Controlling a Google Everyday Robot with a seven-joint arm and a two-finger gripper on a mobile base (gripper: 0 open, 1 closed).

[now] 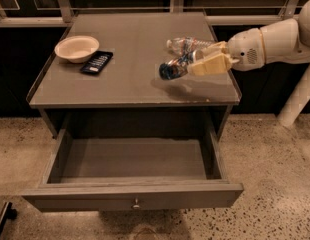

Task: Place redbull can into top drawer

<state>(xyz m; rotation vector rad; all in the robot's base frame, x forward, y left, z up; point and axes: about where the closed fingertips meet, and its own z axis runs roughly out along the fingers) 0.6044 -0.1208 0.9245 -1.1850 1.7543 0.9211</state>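
Nearest, wide shallow grey top drawer (95, 196) with small round metal knob (136, 202), pulled far out, ready for loading from above. Behind and higher, over the right front part of the grey cabinet top (125, 79), slim blue-and-silver redbull can (170, 70), carried on its side in the beige two-finger gripper (199, 60), closed around it and lifted free of the surface, probably for bringing forward and down. Farther back, clear plastic bottle (182, 44), lying. On the left, well apart from that path, black flat device (96, 62) and pale round bowl (76, 48).
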